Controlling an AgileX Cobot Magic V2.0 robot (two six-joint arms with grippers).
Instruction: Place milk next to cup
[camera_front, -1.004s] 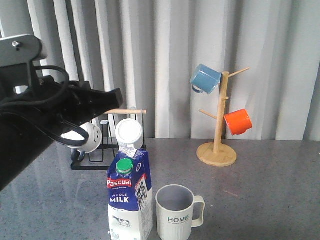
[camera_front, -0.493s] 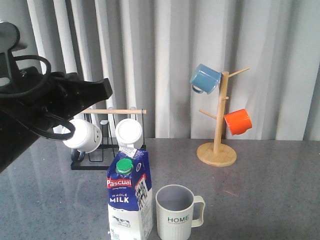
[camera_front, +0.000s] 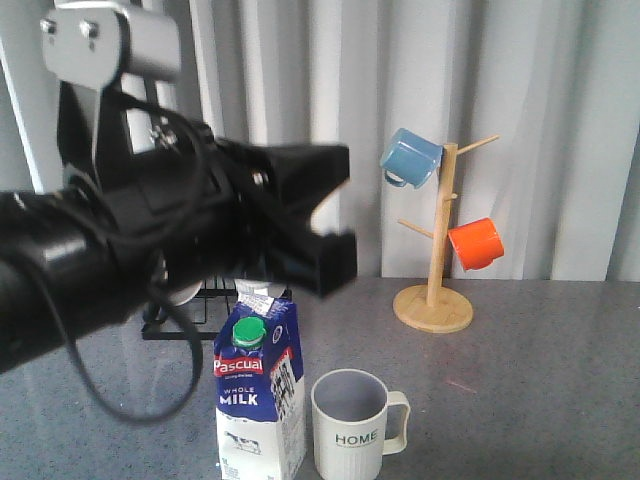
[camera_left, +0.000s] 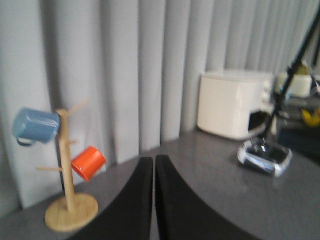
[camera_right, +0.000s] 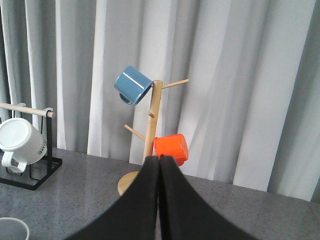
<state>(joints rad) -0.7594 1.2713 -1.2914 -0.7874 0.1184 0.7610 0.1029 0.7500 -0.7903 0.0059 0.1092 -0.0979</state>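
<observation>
Where grey table (camera_front: 540, 390) spreads: one milk (camera_front: 258, 395), one cup (camera_front: 352, 425).

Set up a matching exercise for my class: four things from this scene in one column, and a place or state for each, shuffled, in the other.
Things:
1. milk
2. cup
3. blue mug
4. left gripper

Places or states:
A. hangs high on the wooden mug tree
B. fingers pressed together, holding nothing
C. stands at the table's near edge, green cap on top
D. upright, empty, lettered HOME

Pairs: 1-C, 2-D, 3-A, 4-B
</observation>
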